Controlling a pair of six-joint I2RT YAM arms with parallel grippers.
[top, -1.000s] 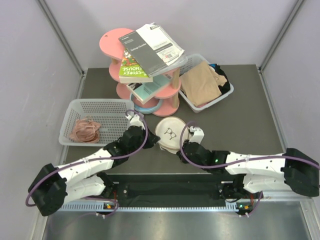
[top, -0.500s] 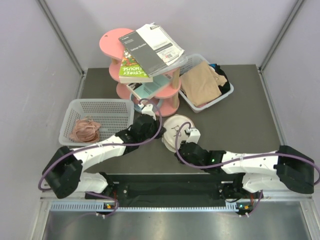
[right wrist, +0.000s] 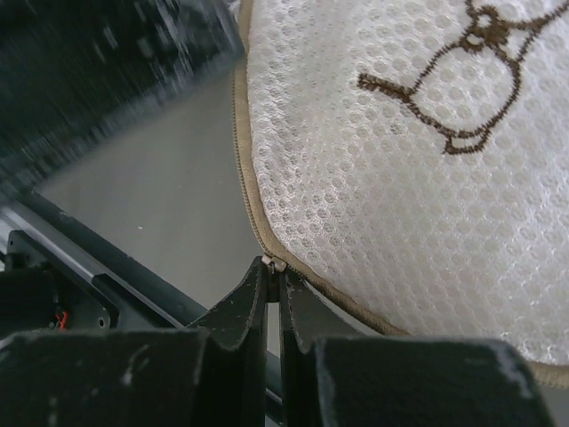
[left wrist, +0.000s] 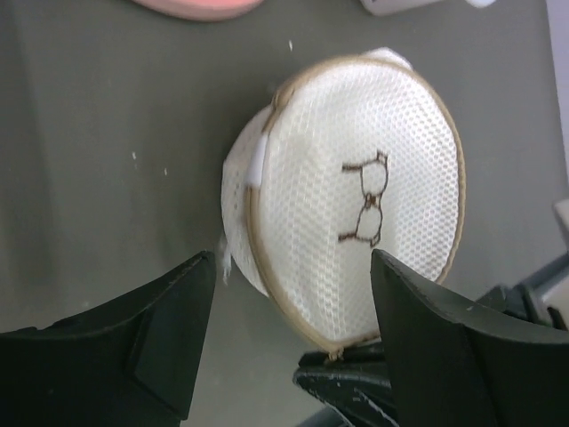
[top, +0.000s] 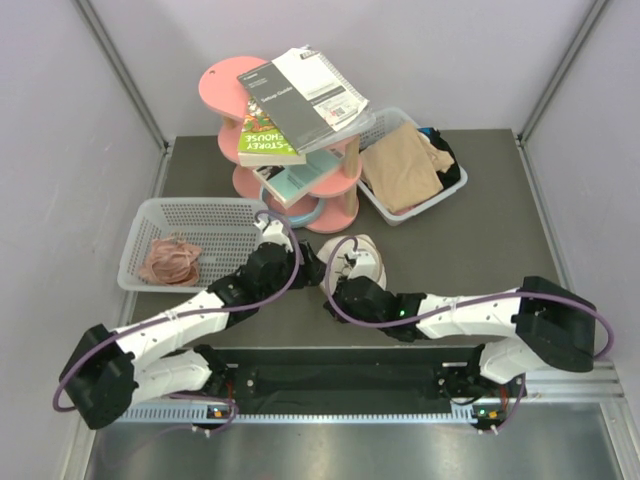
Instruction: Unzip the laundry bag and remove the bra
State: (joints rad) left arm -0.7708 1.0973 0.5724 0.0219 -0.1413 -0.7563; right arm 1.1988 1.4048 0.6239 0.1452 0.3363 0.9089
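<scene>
The laundry bag (left wrist: 356,205), round cream mesh with a tan zipper rim and a dark bra outline, lies just before the pink stand (top: 290,130). The right gripper (right wrist: 274,274) pinches its zipper pull (right wrist: 273,263); the left gripper (left wrist: 293,267) gapes wide.

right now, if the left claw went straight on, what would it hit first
The bag, probably: it lies straight ahead between the tips of the open left claw, with the right claw pinching its near edge; depth unclear.
</scene>
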